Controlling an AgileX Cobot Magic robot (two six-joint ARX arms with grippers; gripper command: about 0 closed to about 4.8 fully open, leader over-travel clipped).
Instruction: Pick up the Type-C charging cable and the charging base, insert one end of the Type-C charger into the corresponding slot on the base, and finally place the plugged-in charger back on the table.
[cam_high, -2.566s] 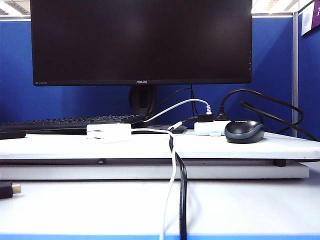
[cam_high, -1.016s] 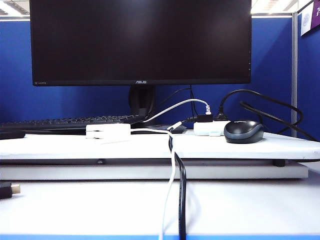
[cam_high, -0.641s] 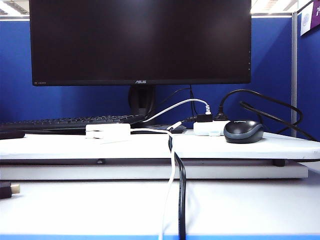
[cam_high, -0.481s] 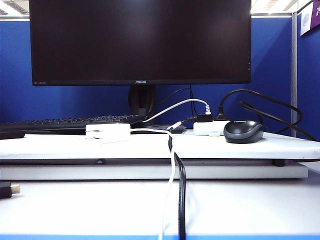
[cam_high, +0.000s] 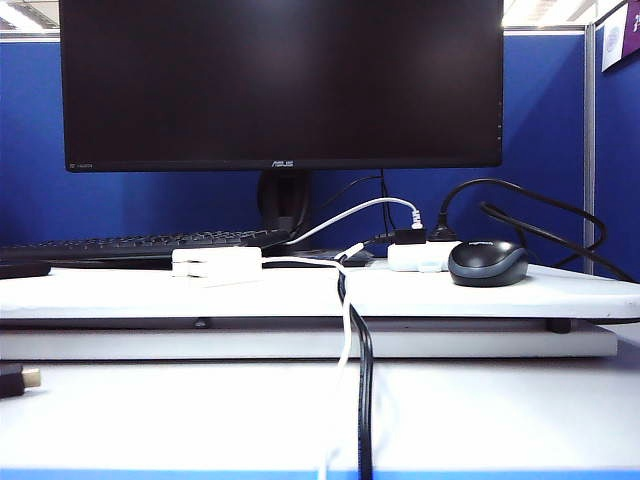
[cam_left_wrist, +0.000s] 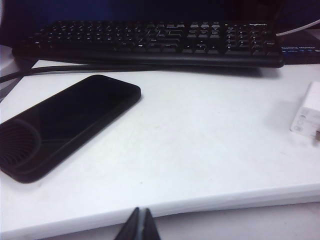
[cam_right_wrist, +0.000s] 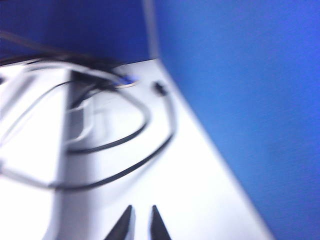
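white charging base (cam_high: 217, 266) on table (cam_high: 300, 295); left pincer (cam_left_wrist: 139, 226) closed; right pincer (cam_right_wrist: 139, 224) empty

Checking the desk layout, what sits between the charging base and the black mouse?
In the exterior view, between the charging base and the mouse lie the white Type-C charging cable, a thick black cable and a small white hub.

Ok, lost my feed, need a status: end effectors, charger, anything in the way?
Left end effector shut, empty, short of the raised board. Right end effector slightly apart, empty, near the blue partition. Type-C charging cable meets the charging base on the table. Black cable alongside.
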